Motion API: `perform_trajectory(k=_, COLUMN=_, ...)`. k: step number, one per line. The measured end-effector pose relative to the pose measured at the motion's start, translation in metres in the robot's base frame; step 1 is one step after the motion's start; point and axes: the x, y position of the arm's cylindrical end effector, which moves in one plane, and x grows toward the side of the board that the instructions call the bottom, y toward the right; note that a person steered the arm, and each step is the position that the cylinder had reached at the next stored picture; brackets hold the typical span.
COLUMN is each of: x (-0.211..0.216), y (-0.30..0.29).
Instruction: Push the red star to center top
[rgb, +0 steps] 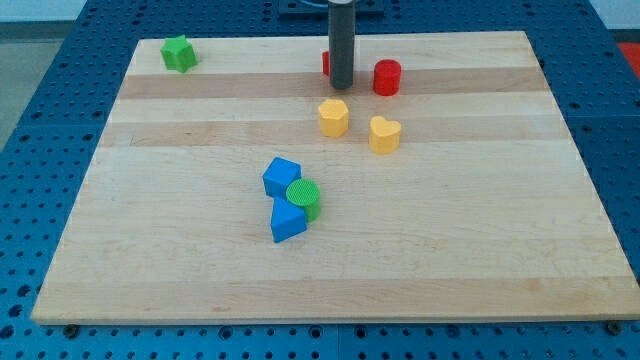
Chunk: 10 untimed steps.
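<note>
The red star (326, 63) sits near the view's top centre of the wooden board (150, 200), mostly hidden behind my rod, so only a red sliver shows at the rod's left. My tip (342, 84) rests on the board right in front of that red block, touching or nearly touching it. A red cylinder (387, 77) stands just to the view's right of my tip.
A yellow hexagon (333, 117) and a yellow heart (384, 134) lie just below my tip. A green star (179, 54) sits at the top left. Two blue blocks (282, 177) (288, 222) and a green cylinder (304, 198) cluster at mid-board.
</note>
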Motion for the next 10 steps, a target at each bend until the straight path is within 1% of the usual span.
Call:
perform_trajectory(k=1, x=-0.007, y=-0.001)
perform_trajectory(k=4, x=-0.009, y=-0.001)
perform_trajectory(k=6, x=-0.018, y=-0.001)
perform_trajectory(k=10, x=-0.021, y=-0.001)
